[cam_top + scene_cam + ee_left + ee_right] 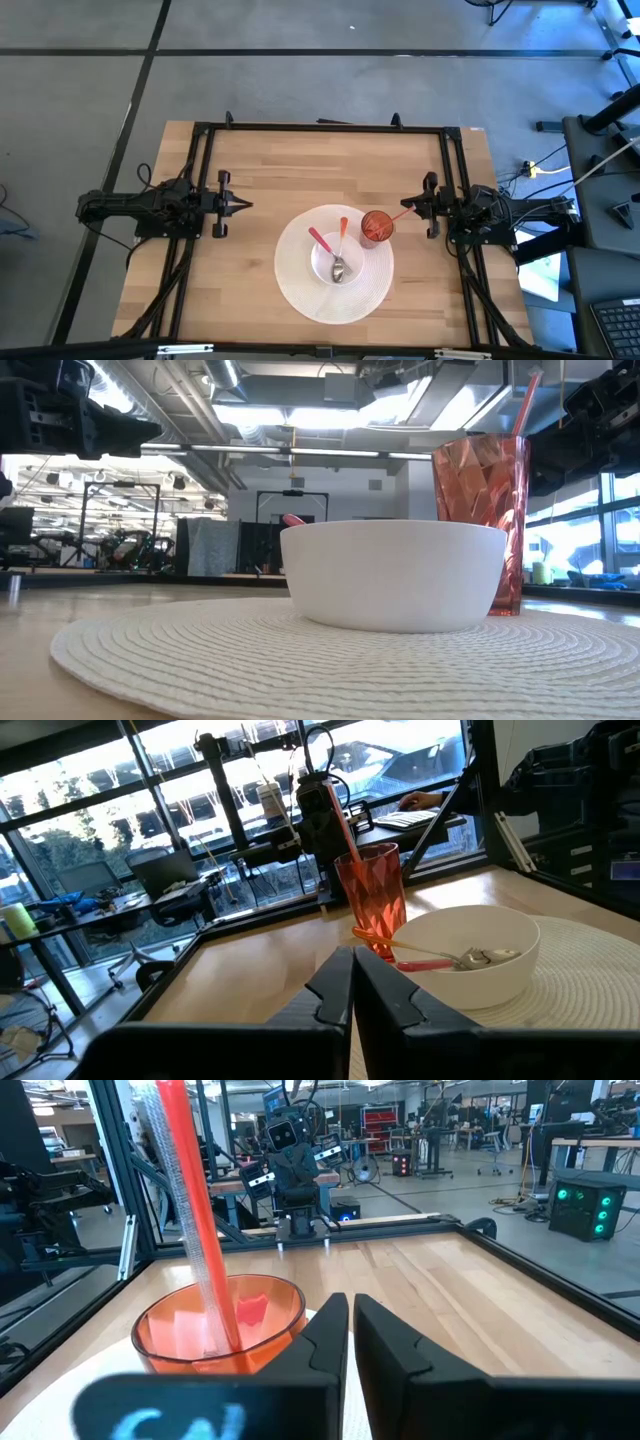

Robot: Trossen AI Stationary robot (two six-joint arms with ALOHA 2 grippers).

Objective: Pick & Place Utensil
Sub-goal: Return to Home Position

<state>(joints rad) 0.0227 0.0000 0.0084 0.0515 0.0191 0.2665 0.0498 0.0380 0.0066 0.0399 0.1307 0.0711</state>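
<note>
- The pink fork [320, 241] lies in the white bowl [322, 268], its handle slanting up towards the rim on the left arm's side. Its tines cannot be made out in any view.
- The left gripper [245, 205] hovers over the table [260, 160], well apart from the bowl. In its wrist view the two fingers [335, 988] are pressed together with nothing between them.
- A round white placemat [300, 295] lies between the arms, with the bowl near its middle.
- In the low view the bowl's wall hides nearly everything inside it. Only a small pink tip shows above the rim.
- The orange spoon [342, 230] rests in the same bowl just beside the fork. Its metal end lies on the bottom and its orange handle leans over the far rim.
- The orange cup [377, 226] stands upright on the placemat's edge, just beside the bowl. From table height the bowl covers part of its base.
- The red straw [398, 214] stands in the cup and leans out towards the right arm. Its top is cut off in the right wrist view.
- The right gripper [408, 208] hovers near the straw's upper end. From above it is unclear whether the two touch. Its wrist view shows its fingers [325, 1335] closed up empty, with the straw in front of them.
</note>
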